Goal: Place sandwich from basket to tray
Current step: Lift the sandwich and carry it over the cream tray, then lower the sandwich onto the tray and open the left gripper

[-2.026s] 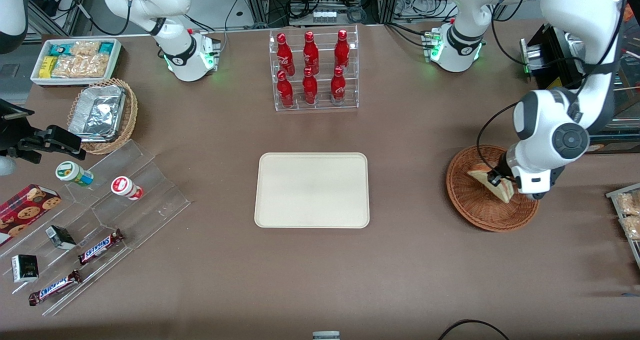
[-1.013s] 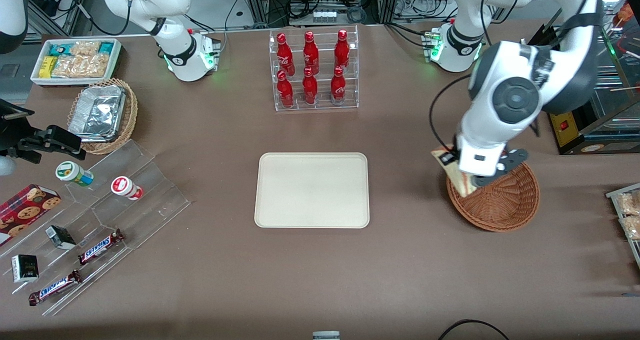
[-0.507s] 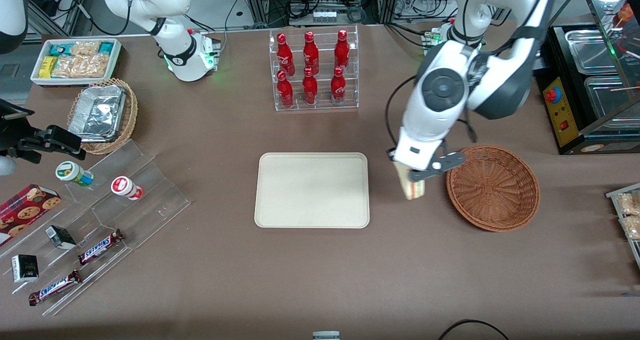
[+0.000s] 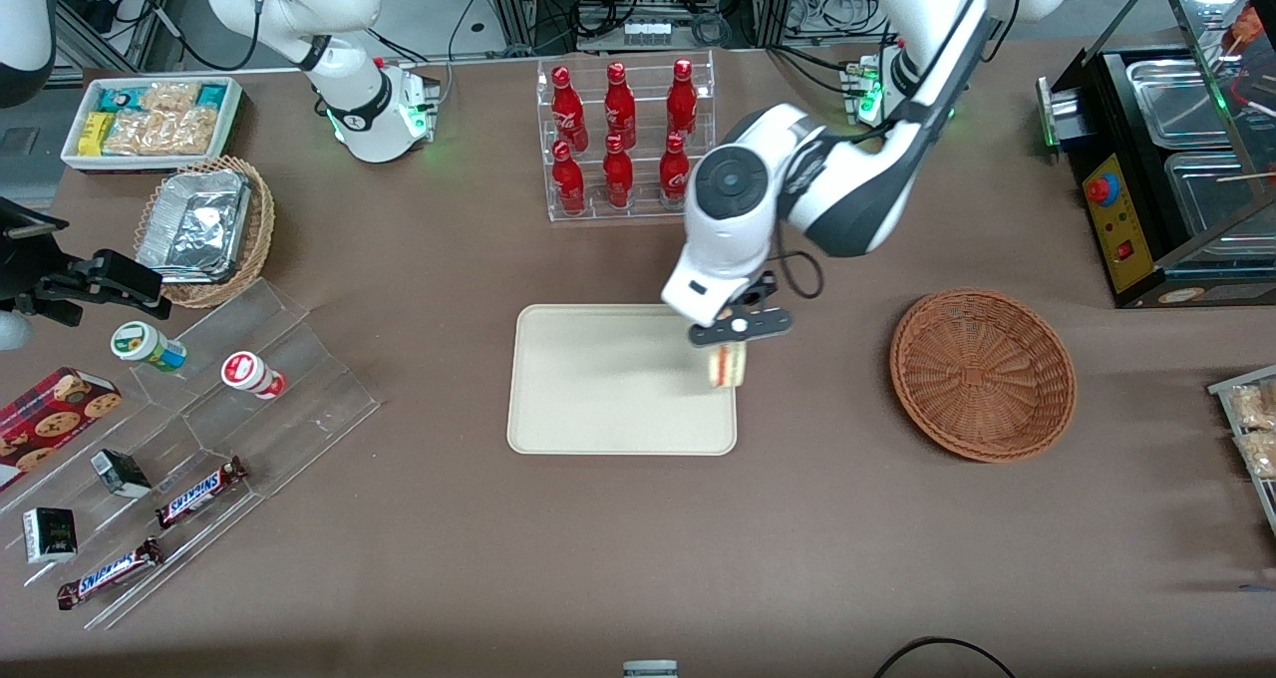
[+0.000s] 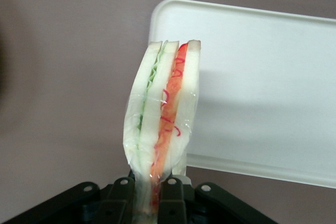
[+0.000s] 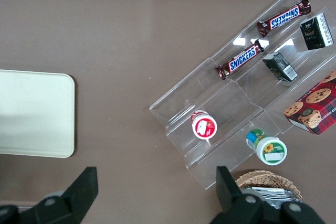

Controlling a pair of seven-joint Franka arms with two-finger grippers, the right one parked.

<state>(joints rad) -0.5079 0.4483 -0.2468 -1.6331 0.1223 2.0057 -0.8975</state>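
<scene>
The sandwich hangs clamped in the gripper over the tray's edge nearest the empty basket. From the wrist camera, the fingers pinch the wrapped sandwich above the tray's rim.

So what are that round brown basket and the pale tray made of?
The basket looks like woven wicker, with radiating ribbed strands. The tray looks like matte cream plastic, though that is uncertain. The gripper holds the film-wrapped sandwich at the tray's edge.
</scene>
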